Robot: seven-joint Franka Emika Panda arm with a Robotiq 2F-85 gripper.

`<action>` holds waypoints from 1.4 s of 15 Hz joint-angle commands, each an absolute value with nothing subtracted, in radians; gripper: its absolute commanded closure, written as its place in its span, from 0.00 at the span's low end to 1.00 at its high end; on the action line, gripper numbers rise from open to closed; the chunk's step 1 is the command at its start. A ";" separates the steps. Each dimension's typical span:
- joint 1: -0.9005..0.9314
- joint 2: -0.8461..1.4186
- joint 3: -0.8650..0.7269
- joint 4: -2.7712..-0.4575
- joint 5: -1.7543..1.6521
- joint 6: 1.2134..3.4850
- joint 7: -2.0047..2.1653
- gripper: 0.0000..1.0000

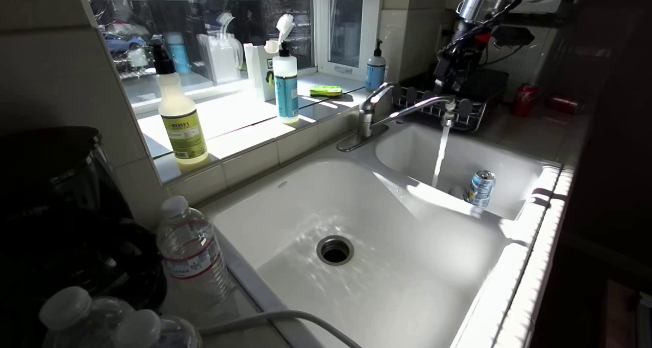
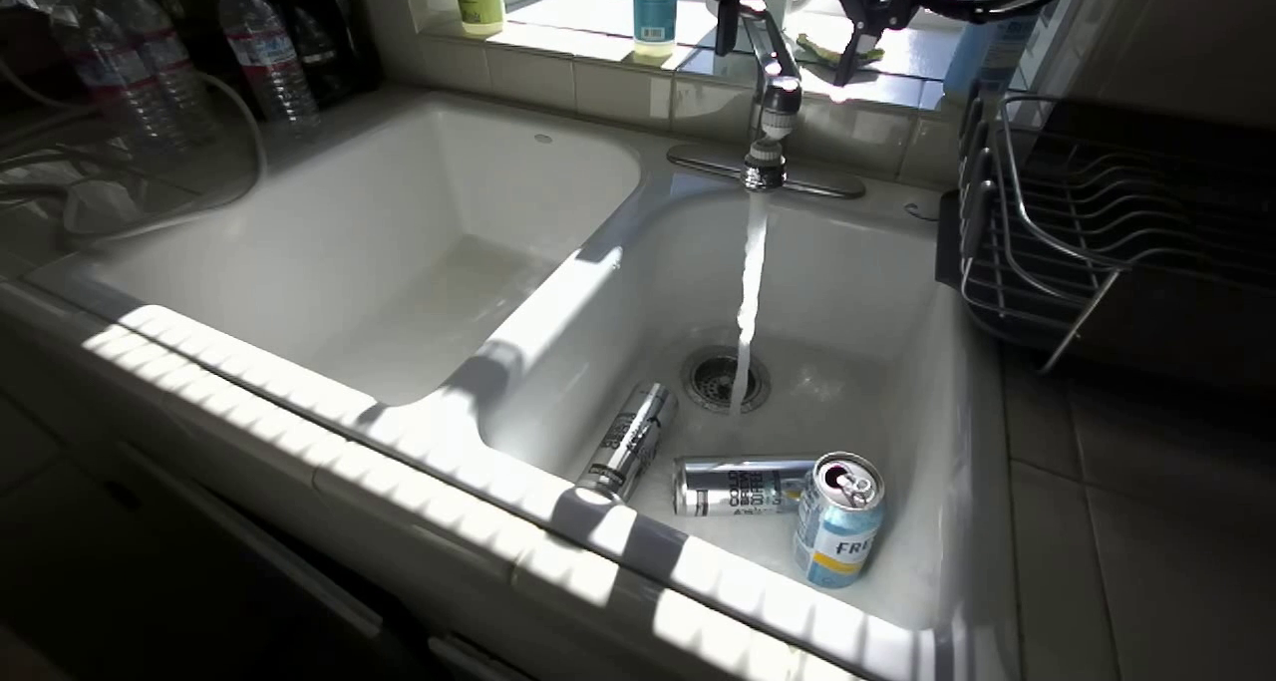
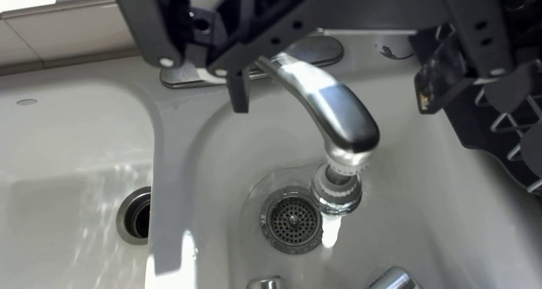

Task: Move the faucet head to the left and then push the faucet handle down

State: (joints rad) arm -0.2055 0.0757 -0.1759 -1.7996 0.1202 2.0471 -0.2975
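The chrome faucet head (image 1: 415,107) reaches out over the far basin, with water running from its downturned tip. It also shows in an exterior view (image 2: 780,75) and the wrist view (image 3: 338,111). The short chrome faucet handle (image 1: 377,96) sits atop the base and tilts upward. In the wrist view it is mostly hidden behind the gripper. My black gripper (image 3: 334,106) is open above the spout, with its fingers (image 3: 239,94) wide apart on either side of it. No contact shows. The gripper also shows in both exterior views, above the spout (image 1: 448,80) (image 2: 785,68).
A double sink (image 2: 538,312) lies below, with several cans, one upright (image 2: 839,521), in the basin under the spout. A dish rack (image 2: 1047,222) stands beside it. Soap bottles (image 1: 286,90) line the windowsill behind. Water bottles (image 1: 193,251) stand by the other basin.
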 commanded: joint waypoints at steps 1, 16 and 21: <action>-0.202 0.106 -0.161 -1.794 0.170 2.090 -0.351 0.00; -0.183 0.127 -0.135 -1.781 0.128 1.973 -0.280 0.00; -0.169 0.141 -0.125 -1.769 0.128 1.977 -0.210 0.00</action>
State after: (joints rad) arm -0.1945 0.1374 -0.1423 -1.7845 0.1296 2.0286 -0.2880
